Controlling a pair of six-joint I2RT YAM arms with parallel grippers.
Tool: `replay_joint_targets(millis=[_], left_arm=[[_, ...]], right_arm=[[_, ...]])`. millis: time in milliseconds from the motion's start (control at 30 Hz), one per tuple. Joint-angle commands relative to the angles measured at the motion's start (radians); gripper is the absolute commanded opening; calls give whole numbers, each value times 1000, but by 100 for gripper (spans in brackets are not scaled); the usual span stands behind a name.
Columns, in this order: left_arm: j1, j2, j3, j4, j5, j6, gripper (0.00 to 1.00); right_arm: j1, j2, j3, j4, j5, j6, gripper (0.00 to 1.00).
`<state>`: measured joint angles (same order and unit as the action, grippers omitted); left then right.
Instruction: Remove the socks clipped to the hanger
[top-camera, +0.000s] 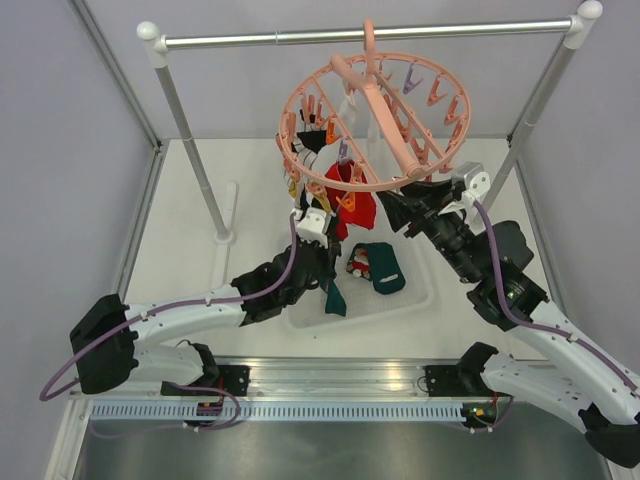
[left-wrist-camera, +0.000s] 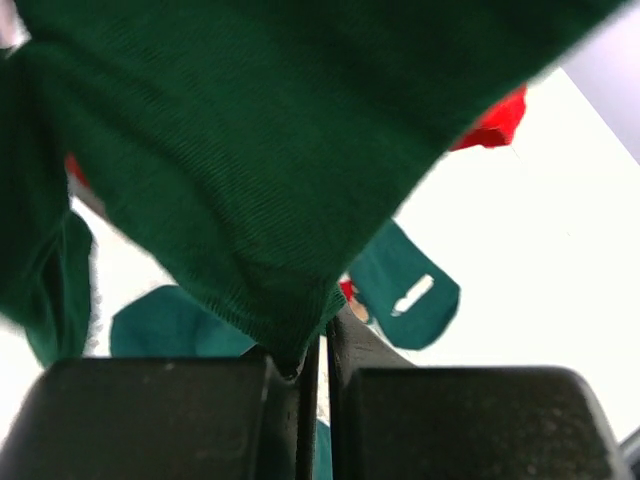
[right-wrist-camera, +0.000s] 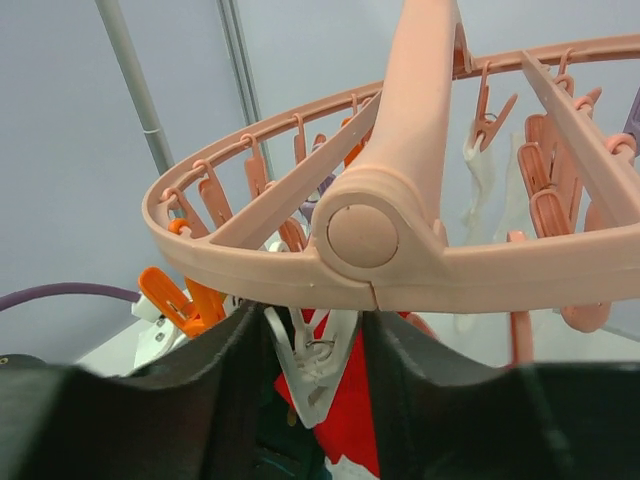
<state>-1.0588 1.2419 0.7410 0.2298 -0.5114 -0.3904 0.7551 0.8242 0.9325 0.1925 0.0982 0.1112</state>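
The pink hanger (top-camera: 375, 125) hangs from the silver rail (top-camera: 360, 35), high over the white tray (top-camera: 405, 305), between two posts standing well apart. The left gripper (left-wrist-camera: 315, 350) is pinched tight on the edge of a green sock (left-wrist-camera: 250, 150). The right gripper (right-wrist-camera: 315, 340) has its fingers apart just under the hanger's rim, with a white clip (right-wrist-camera: 315, 368) between them.

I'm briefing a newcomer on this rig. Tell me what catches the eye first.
The pink hanger hangs tilted from the rail, with a red sock clipped at its near edge. The left gripper is shut on a green sock that fills its wrist view. The right gripper sits open just under the hanger's rim.
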Motion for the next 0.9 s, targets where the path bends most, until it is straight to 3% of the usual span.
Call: replay_joint_targets(millis=[0, 33, 133, 300, 500, 700, 867], left_arm=[[-13, 21, 60, -23, 42, 39, 2], [-17, 30, 63, -30, 45, 38, 2], [-21, 56, 86, -53, 53, 33, 2], [-27, 90, 121, -70, 57, 30, 2], [-30, 137, 158, -89, 79, 18, 2], [-41, 162, 179, -93, 86, 7, 2], [-50, 177, 208, -96, 105, -1, 2]], right_arm=[[-3, -28, -26, -7, -20, 25, 50], [-5, -34, -37, -8, -18, 30, 58], [-3, -56, -53, -24, -25, 42, 67], [-3, -88, -81, -47, -34, 54, 70], [-3, -117, -138, -50, -60, 76, 63], [-3, -117, -187, -28, -71, 85, 50], [-5, -108, -212, -19, -68, 82, 47]])
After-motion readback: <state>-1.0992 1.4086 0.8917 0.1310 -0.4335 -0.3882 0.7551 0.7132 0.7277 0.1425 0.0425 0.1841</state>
